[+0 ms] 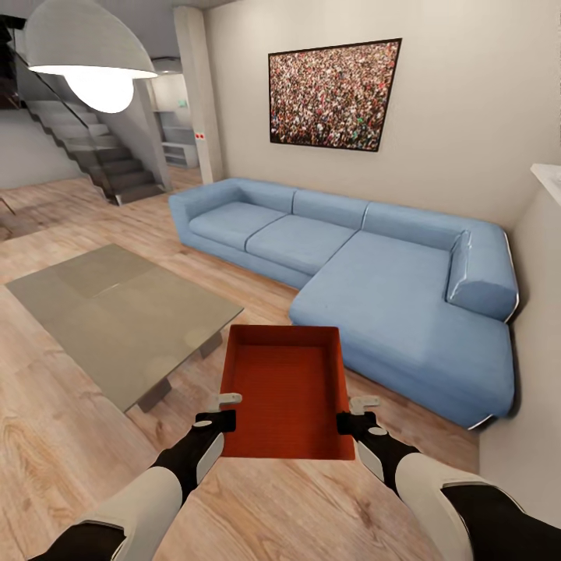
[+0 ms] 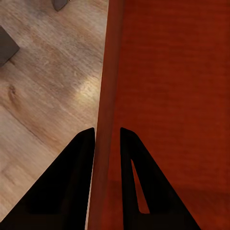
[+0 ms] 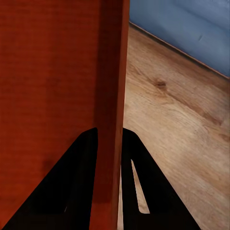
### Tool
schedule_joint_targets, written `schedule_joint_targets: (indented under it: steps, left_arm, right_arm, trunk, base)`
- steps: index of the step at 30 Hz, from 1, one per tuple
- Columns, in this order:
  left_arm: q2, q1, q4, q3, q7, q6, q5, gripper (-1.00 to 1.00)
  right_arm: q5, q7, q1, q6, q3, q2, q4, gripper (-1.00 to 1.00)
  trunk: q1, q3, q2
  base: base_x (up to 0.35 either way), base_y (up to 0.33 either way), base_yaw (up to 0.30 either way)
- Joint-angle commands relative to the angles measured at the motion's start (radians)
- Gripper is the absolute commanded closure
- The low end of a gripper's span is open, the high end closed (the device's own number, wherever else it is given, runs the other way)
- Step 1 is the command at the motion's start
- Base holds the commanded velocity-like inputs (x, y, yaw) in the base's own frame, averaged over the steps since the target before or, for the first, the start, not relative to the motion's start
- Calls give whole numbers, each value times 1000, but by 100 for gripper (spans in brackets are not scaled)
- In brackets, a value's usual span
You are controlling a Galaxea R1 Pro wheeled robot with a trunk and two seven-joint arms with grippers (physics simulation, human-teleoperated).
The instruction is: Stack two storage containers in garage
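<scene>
I hold one orange-red open-topped storage container [image 1: 284, 393] in the air in front of me, over the light wood floor of the living room. My left gripper [image 1: 224, 411] is shut on its left wall, which runs between the dark fingers [image 2: 76, 182] in the left wrist view. My right gripper [image 1: 352, 415] is shut on its right wall, seen pinched between the dark fingers [image 3: 79, 184] in the right wrist view. The container [image 2: 172, 96] looks empty inside [image 3: 52, 81].
A blue corner sofa [image 1: 366, 273] stands ahead and to the right. A grey low table [image 1: 117, 312] lies at the left. A staircase [image 1: 93, 148] rises at the far left, a white lamp [image 1: 89, 58] hangs above, and a pale wall [image 1: 530, 374] is close on my right.
</scene>
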Motion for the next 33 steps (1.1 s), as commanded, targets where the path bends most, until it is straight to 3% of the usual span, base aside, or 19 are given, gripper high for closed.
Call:
schedule_joint_targets:
  steps: [1,33]
  left_arm:
    - [1,-1,-15,48,14,8,-9,100]
    - [0,-1,-17,48,14,8,-9,100]
  right_arm:
    - [-11,-6,0,-4,-7,0,3,100]
    - [-11,-6,0,-4,-7,0,3,100]
  trunk:
    - [0,0,-1]
    - [0,50,-1]
  base:
    - [0,0,0]
    - [0,0,0]
